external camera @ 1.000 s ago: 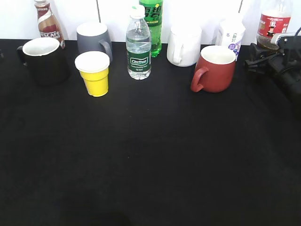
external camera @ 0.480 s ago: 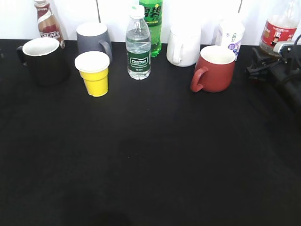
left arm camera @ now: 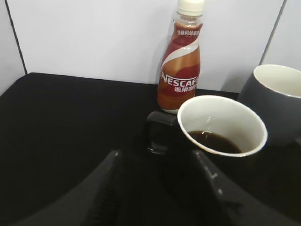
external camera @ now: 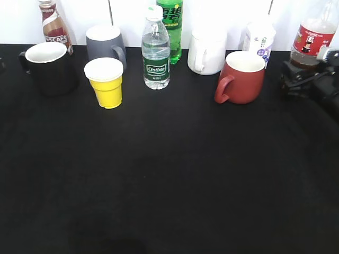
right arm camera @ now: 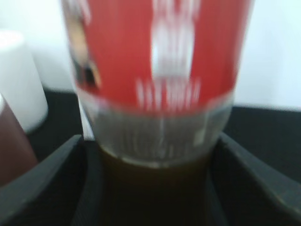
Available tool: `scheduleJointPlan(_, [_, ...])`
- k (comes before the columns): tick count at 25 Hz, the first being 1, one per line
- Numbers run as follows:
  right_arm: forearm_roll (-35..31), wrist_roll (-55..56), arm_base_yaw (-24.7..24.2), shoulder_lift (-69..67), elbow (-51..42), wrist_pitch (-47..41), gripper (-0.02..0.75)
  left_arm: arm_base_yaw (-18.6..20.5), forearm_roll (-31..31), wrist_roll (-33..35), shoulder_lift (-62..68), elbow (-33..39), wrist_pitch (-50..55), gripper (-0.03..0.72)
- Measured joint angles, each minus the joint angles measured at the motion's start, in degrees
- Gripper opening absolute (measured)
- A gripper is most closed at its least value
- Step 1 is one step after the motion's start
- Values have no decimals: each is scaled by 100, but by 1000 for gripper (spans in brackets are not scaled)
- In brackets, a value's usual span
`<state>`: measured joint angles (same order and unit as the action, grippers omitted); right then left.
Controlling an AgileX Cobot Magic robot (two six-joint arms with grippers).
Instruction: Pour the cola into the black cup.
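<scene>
The cola, a clear bottle with a red label and dark liquid, is at the far right edge. My right gripper is open around its lower body. In the right wrist view the bottle fills the frame between the two fingers. The black cup stands at the far left. In the left wrist view it holds a little dark liquid, with its handle turned toward my left gripper. That gripper is open and empty just short of the handle.
Along the back stand a Nescafe bottle, grey mug, water bottle, green soda bottle, white mug and white carton. A yellow cup and red mug stand further forward.
My right gripper has moved right and slightly down with the cola bottle, which tilted and then stood more upright. Nothing else has moved.
</scene>
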<state>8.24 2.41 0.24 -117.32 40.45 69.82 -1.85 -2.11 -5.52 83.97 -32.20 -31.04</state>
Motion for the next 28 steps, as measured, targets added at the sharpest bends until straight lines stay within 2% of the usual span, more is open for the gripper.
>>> scheduleJointPlan(3, [-182,0,0,320,-458,0,616,-25,4,0,0,0,98,350])
scheduleJointPlan(6, [-227,149,0,902,-1006,-226,604,-412,4,0,0,0,664,350])
scheduleJointPlan(9, [16,405,0,1882,-1091,-2147,595,-964,7,0,-31,0,1657,350])
scheduleJointPlan(11, [176,779,0,2653,-1028,-3980,588,-1410,7,0,-248,0,2377,350])
scheduleJointPlan(13, [473,1165,221,3364,-681,-6094,584,-1732,79,0,-571,-12,3277,350])
scheduleJointPlan(17, [297,1094,1127,4195,429,-9631,584,-1782,291,0,-1144,-581,6254,350])
scheduleJointPlan(19, [-559,195,1250,4405,745,-10988,582,-1782,329,0,-1567,-705,7369,360])
scheduleJointPlan(22, [-967,-174,1254,5165,779,-12281,574,-1782,507,0,-2791,-707,8530,446])
scheduleJointPlan(24, [-973,-186,1254,5887,772,-12964,564,-1782,587,0,-3803,-707,9187,458])
scheduleJointPlan(28, [-1029,-155,1254,8078,95,-13180,564,-1782,620,0,-5919,-319,9641,459])
